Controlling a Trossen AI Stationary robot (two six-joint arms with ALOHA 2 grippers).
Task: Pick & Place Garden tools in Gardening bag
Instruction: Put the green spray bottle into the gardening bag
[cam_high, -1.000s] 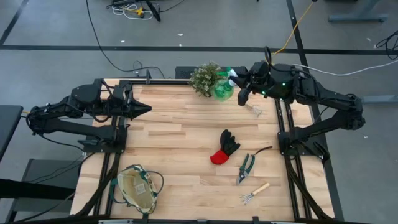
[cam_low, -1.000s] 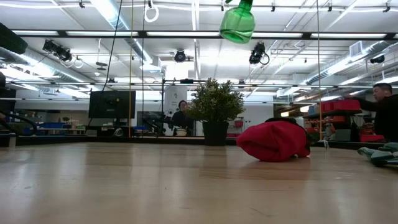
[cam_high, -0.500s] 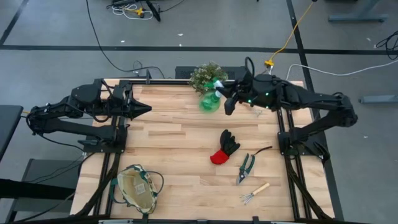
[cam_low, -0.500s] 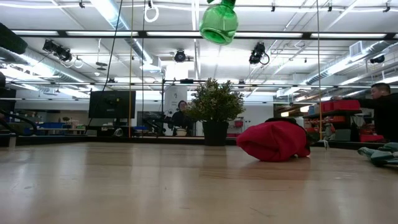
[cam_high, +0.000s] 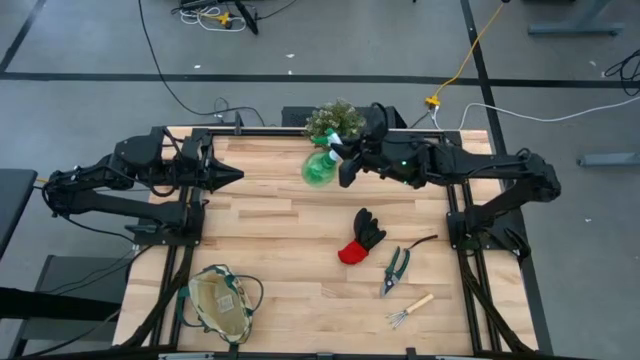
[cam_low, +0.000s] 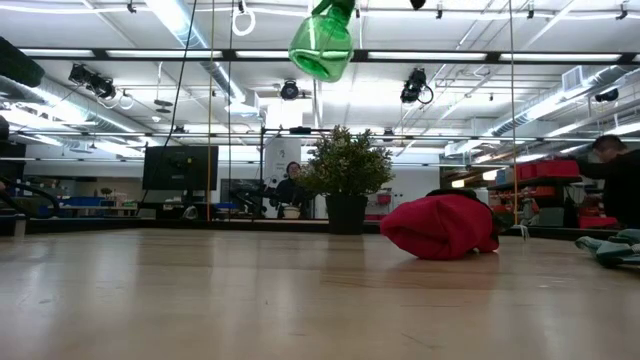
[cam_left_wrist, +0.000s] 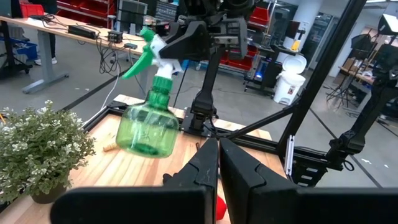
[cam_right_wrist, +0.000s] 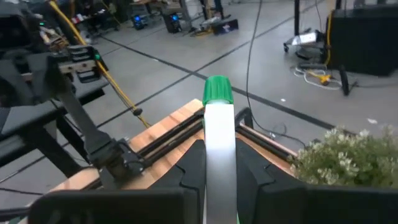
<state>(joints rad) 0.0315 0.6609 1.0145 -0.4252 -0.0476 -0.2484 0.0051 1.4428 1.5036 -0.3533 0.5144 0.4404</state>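
Fingers of the right gripper (cam_high: 343, 160) pinch our green spray bottle (cam_high: 318, 167) by its neck, high over the table beside the potted plant (cam_high: 330, 121). Left gripper (cam_high: 236, 175) waits, fingers together. Bag (cam_high: 222, 303) sits well apart.

Spray bottle (cam_high: 318, 168) above tabletop (cam_high: 270, 240), just beside potted plant (cam_high: 333, 119) at far edge. Glove (cam_high: 362, 238) mid-table; shears (cam_high: 395, 271), rake (cam_high: 410, 309) right of it. Bag (cam_high: 221, 302) at near-left corner.
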